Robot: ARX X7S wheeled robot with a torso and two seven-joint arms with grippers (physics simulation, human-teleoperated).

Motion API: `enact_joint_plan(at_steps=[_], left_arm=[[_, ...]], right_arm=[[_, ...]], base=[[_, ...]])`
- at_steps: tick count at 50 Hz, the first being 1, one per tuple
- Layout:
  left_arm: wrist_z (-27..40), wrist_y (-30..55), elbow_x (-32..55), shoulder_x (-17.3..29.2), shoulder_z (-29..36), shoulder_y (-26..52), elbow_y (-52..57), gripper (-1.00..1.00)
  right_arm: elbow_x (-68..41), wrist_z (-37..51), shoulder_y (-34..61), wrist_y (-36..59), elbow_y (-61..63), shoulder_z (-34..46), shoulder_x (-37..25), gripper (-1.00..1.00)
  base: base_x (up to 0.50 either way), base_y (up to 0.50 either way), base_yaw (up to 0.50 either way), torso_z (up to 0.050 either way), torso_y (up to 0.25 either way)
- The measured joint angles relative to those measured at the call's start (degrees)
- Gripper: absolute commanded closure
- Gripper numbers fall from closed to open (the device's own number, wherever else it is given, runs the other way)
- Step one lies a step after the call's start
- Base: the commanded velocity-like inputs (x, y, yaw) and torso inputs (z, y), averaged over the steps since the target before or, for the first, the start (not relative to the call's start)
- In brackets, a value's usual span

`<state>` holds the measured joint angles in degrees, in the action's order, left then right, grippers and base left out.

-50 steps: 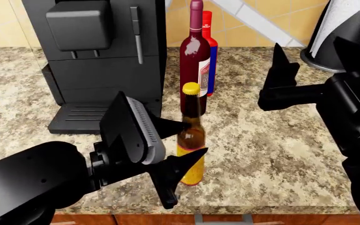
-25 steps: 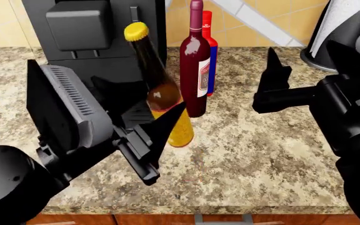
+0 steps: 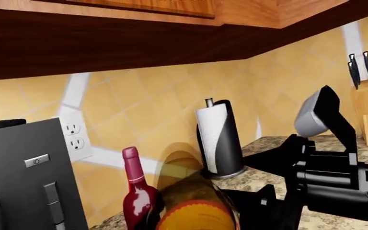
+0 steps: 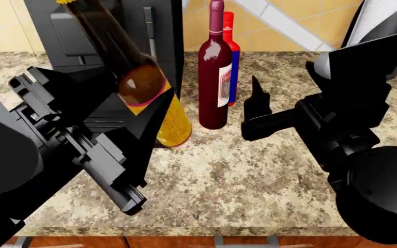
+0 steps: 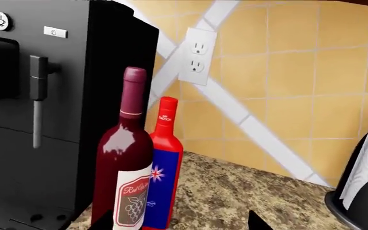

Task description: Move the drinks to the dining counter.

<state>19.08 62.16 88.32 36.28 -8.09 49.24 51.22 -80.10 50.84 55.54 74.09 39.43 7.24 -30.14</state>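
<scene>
Left gripper [image 4: 140, 111] clamps the tilted, raised beer bottle [image 4: 133, 82]; right gripper [image 4: 254, 111] spread apart.

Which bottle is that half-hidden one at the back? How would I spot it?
Find the big black coffee machine against the tiled wall. Just beside it stands a tall dark-red wine bottle, and the blue bottle is tucked close behind that. It is the shorter one, with a bright red neck and cap and a white star on its blue body.

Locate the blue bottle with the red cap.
In the head view, the blue bottle stands on the granite counter directly behind the wine bottle, right of the coffee machine.
</scene>
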Motion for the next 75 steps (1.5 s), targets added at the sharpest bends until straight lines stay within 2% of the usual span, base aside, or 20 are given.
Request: enact_joint_plan(at_steps=[37, 75], left_arm=[[3.45, -0.96, 4.66, 4.25, -1.88, 0.01, 0.87, 1.0], [2.2, -2.36, 3.81, 5.48, -3.57, -3.31, 1.9, 1.0]], right_arm=[[18.43, -15.64, 0.73, -9.11, -10.51, 14.14, 5.3, -1.0], [26.68, -25.67, 2.35, -17.99, -25.48, 20.16, 8.87, -1.0]], base=[[0.0, 0.0, 0.0, 0.0, 0.001], [0.0, 0.0, 0.0, 0.0, 0.001]])
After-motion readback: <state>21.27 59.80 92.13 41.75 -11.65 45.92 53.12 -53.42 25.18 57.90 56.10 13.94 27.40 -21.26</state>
